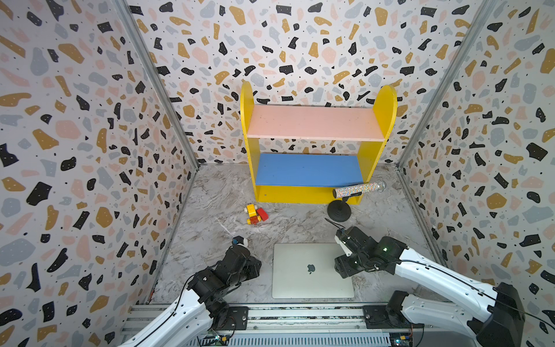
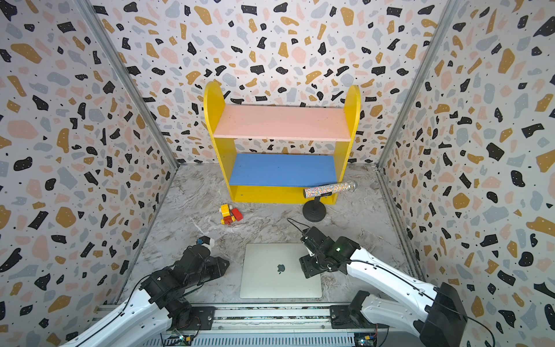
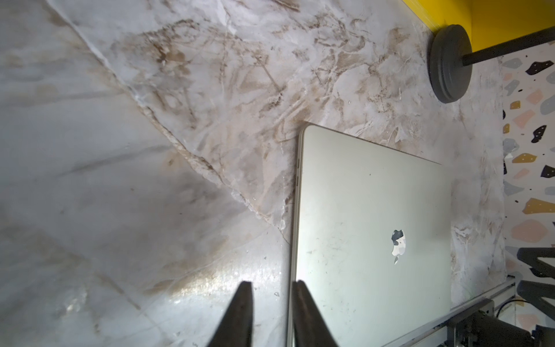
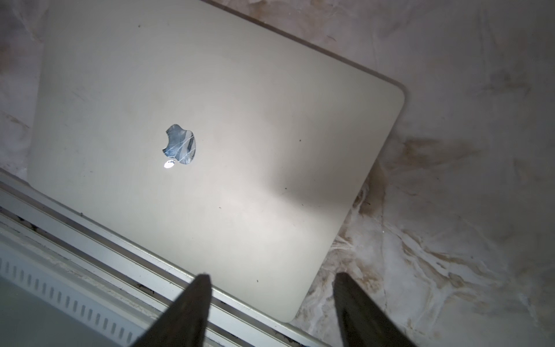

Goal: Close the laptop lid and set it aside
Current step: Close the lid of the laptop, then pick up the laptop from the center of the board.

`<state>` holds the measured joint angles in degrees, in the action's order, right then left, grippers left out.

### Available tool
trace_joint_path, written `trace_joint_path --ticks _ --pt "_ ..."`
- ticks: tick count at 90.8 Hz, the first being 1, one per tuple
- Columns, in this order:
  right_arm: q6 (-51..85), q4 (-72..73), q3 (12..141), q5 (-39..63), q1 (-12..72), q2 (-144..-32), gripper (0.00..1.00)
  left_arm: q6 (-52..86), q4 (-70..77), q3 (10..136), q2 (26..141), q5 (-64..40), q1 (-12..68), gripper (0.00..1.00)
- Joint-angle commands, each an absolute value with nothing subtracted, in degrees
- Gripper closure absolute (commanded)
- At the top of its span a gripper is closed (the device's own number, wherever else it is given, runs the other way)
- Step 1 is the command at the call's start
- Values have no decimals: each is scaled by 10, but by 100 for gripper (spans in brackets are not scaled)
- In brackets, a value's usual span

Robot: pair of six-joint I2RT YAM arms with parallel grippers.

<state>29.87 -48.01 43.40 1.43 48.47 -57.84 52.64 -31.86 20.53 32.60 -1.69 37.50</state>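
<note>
Rail along the near edge of the table.

Laptop just behind the rail, flat, between the two arms. Laptop lid fully down, logo up.

Left gripper: jaws a narrow gap apart, nothing between them, at the laptop's side edge. One finger overlaps that edge; contact cannot be told.

Right gripper: jaws wide, empty, over the lid's near corner and the rail.

Both top views: the wrist housings cover the jaws, so only the wrist views give their spacing. Only the left wrist view shows the laptop's thin side with two small slots.

Farther back, a red-and-yellow block toy, seen in the top views only. Then a glitter tube on a black stand; the left wrist view catches the stand's base and rod, tube cut off.

Yellow shelf against the back wall.
</note>
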Motion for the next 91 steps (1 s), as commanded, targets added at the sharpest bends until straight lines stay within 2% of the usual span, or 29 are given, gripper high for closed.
trace_joint_path --ticks 1,10,20,34,56,75,91 --pt "335 -487 415 4 464 -529 12 516 -292 209 333 -39 371 65" --pt "359 -488 388 5 439 -482 1 512 -285 205 338 -57 370 54" --pt "388 -487 357 13 413 -429 0 511 -272 196 349 -87 371 44" --pt "435 -481 313 20 391 -358 0 516 -236 183 371 -137 370 37" --pt "510 -436 223 88 355 -268 0 524 -214 158 403 -192 368 35" --pt "561 -347 142 189 323 -243 1 535 -204 134 391 -224 357 35" --pt "579 -303 116 220 318 -241 1 546 -173 118 408 -238 352 35"
